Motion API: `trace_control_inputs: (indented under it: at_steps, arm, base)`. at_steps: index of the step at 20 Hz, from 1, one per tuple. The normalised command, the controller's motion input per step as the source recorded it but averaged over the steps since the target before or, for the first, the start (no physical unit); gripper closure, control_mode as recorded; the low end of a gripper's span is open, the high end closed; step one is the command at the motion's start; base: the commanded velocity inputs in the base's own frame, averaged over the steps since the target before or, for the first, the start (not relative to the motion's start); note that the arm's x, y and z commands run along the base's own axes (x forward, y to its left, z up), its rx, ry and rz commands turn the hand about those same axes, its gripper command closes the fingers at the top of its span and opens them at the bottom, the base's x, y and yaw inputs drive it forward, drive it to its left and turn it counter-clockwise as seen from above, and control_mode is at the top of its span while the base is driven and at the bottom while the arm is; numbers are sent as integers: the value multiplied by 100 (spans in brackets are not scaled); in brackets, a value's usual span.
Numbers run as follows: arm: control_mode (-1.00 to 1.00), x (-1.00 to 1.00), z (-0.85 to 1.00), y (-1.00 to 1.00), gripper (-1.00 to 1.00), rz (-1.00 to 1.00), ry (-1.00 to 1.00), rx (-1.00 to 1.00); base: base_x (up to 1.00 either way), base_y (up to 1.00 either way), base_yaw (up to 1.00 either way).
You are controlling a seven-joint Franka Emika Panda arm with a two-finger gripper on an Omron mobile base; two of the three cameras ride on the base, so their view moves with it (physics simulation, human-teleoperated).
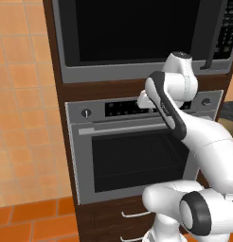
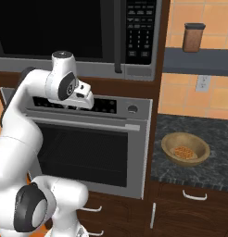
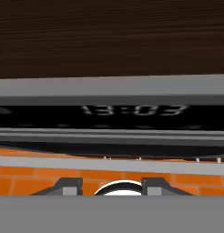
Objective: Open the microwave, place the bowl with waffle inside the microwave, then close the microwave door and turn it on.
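A dark wood cabinet column (image 1: 113, 87) stands against an orange-tiled wall, with the microwave (image 2: 79, 34) built in above a steel oven (image 2: 88, 143). The microwave door (image 1: 137, 30) sits flush in its grey frame, its slim dark vertical handle (image 2: 117, 37) just left of the black keypad (image 2: 140, 30). My gripper (image 3: 111, 185) points at the oven's control strip, where a blurred clock display (image 3: 132, 110) glows beneath a band of wood. My two finger tips (image 3: 68, 185) stand apart with nothing between them; I hold nothing. In the base views my hand (image 2: 81, 97) sits in front of that control panel, below the microwave's lower rim. To the right, on the dark speckled counter (image 2: 213, 134), the tan bowl (image 2: 167, 147) rests upright with the round golden waffle (image 2: 184, 152) lying inside it, well apart from my arm. A brown jar with a dark lid (image 2: 193, 37) stands on the shelf above the counter.
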Motion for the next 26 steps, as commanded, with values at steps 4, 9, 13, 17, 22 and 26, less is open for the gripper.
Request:
trace_control_inputs:
  at_steps: [4, 9, 13, 17, 22, 26]
  arm:
    - [-100, -29, 0, -13, -100, 0, -8, 1]
    - [-100, -57, 33, -35, -100, 1, -25, 4]
    - [-100, -43, 59, -53, -100, 0, -32, 1]
    - [-100, -36, 58, -49, -100, 0, -35, 0]
    - [-100, -4, 70, -56, -100, -2, -27, -2]
    - [-100, 0, 68, -64, -100, -6, -15, 0]
  base:
    - [0, 0, 0]
    - [0, 0, 0]
    - [0, 0, 0]
    - [0, 0, 0]
    - [0, 0, 0]
    - [0, 0, 0]
